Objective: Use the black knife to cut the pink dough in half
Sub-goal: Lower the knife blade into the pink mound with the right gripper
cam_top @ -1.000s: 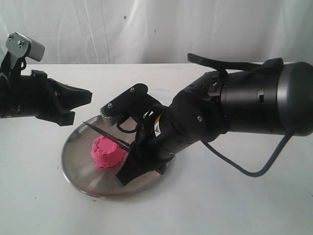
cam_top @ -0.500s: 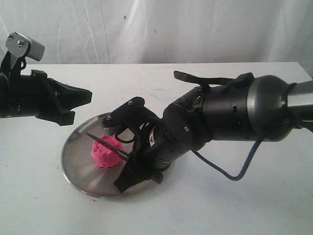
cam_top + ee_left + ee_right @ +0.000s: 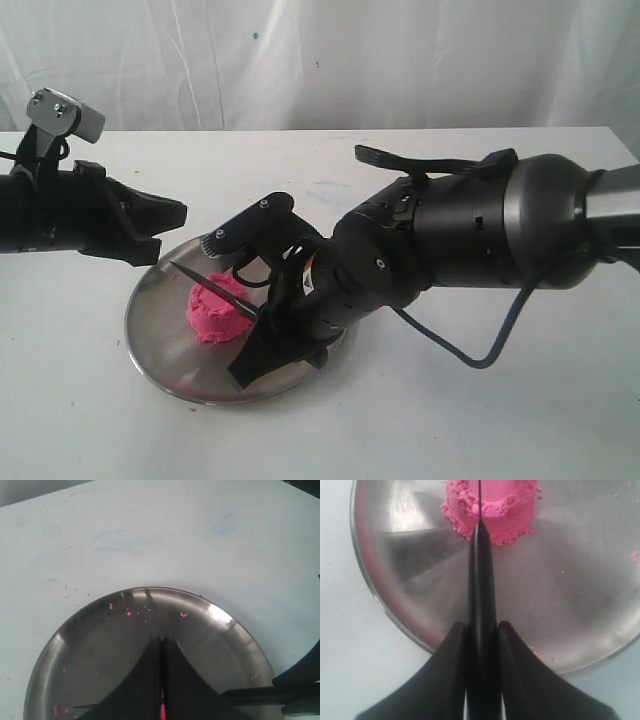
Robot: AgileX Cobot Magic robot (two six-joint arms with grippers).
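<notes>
Two arms are in frame, but only one matters for the cut. The right jaws (image 3: 481, 630) are clamped on the handle of the black knife (image 3: 215, 288), which runs straight out ahead of them. The pink dough (image 3: 215, 318) lies directly ahead of those jaws, sitting as one whole dome on the steel plate (image 3: 150, 350), which rests on the tabletop (image 3: 450, 420). The knife's long axis crosses the top of the dome, and its point reaches past the dough's far side. From the right wrist view the edge lines up close to the middle of the dome, perhaps a touch off centre. I cannot tell whether the blade is still above the crown, at it or just biting in.

The left jaws (image 3: 176, 214) are pressed together, holding nothing, and hover near the plate's far rim, beyond the knife tip and apart from the dough. The right arm is plainly the nearer one.

My read is that the coming move is a press straight down along this line, and the soft, grainy dough may crumble rather than part cleanly
</notes>
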